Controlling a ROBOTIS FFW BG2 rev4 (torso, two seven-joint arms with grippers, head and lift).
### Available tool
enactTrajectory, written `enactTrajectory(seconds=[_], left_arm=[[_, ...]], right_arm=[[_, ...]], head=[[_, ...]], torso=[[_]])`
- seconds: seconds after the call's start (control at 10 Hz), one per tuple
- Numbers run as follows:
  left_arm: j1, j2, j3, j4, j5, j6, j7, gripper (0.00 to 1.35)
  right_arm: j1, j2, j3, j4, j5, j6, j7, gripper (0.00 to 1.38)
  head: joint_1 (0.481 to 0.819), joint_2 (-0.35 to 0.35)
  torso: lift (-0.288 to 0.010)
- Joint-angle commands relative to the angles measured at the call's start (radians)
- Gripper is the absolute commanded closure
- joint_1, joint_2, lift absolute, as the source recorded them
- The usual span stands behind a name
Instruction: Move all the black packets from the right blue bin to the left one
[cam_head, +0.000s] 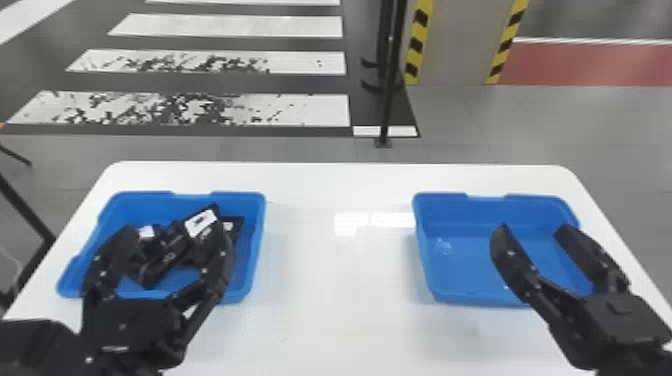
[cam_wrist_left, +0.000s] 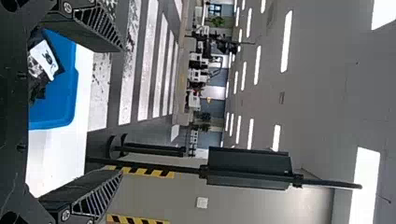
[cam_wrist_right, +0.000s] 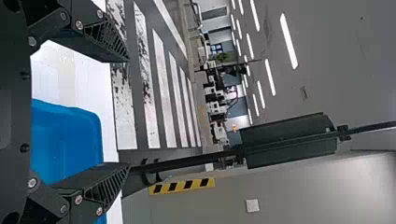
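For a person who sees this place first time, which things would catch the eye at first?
Probably the two bright blue bins first, one on each side of the white table: the left bin holds a jumble of black packets with white labels, and the right bin sits across from it. Next, the open black left gripper and right gripper, one at each bin. Behind, white stripes cross the dark floor.

Left tool open; right tool open, slanted inward; both arms forward.
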Motion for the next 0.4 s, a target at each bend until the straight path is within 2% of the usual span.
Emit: enactTrajectory(seconds=[0.0, 0.3], left_arm=[[-0.002, 0.002, -0.001, 0.0, 0.0, 0.001, -0.001, 0.11], [-0.004, 0.003, -0.001, 0.0, 0.0, 0.008, -0.001, 0.11]], right_arm=[[0.0, 0.0, 0.001, 0.001, 0.002, -0.011, 0.0, 0.26], [0.0, 0.0, 0.001, 0.001, 0.02, -0.025, 0.0, 0.26]], head=[[0.695, -0.018], [0.695, -0.023]], torso=[[-0.14], [-0.14]])
